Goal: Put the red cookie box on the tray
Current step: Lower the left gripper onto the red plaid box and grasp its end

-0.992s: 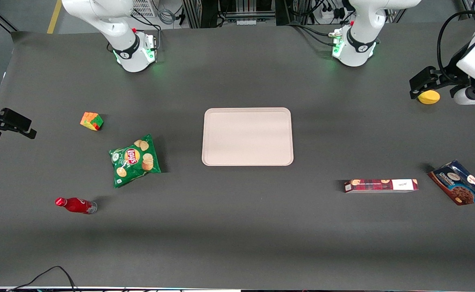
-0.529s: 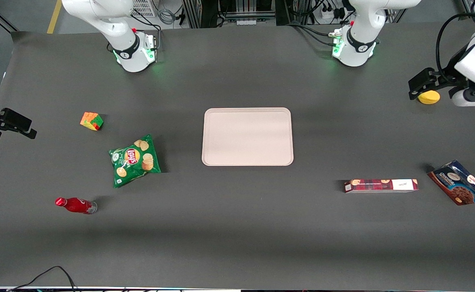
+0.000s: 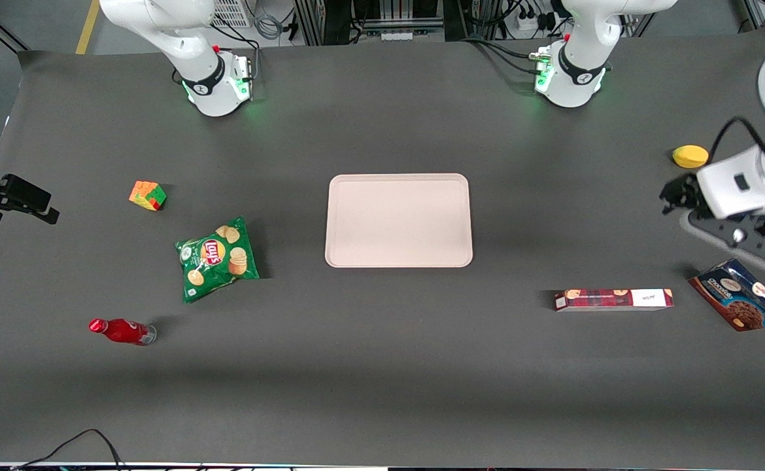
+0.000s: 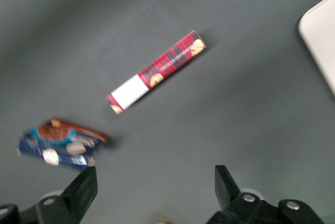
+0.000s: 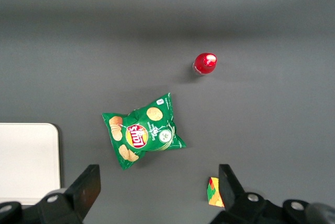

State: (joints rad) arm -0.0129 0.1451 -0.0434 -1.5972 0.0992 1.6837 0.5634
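The red cookie box (image 3: 612,299) lies flat on the dark table, toward the working arm's end, its white section pointing toward the blue bag. It also shows in the left wrist view (image 4: 157,71). The pale pink tray (image 3: 399,220) lies empty at the table's middle; one corner shows in the left wrist view (image 4: 320,35). My left gripper (image 3: 677,196) is open and empty, in the air, farther from the front camera than the box and nearer the table's end. Its fingers (image 4: 85,190) stand wide apart over bare table.
A blue chocolate-cookie bag (image 3: 739,295) lies beside the box at the table's end. A yellow lemon-like thing (image 3: 690,156) lies farther back. Toward the parked arm's end lie a green chips bag (image 3: 217,258), a cube (image 3: 148,195) and a red bottle (image 3: 121,331).
My left gripper has left the yellow thing and moved nearer to the front camera, toward the cookie box. The yellow thing now lies uncovered. Nothing else has moved.
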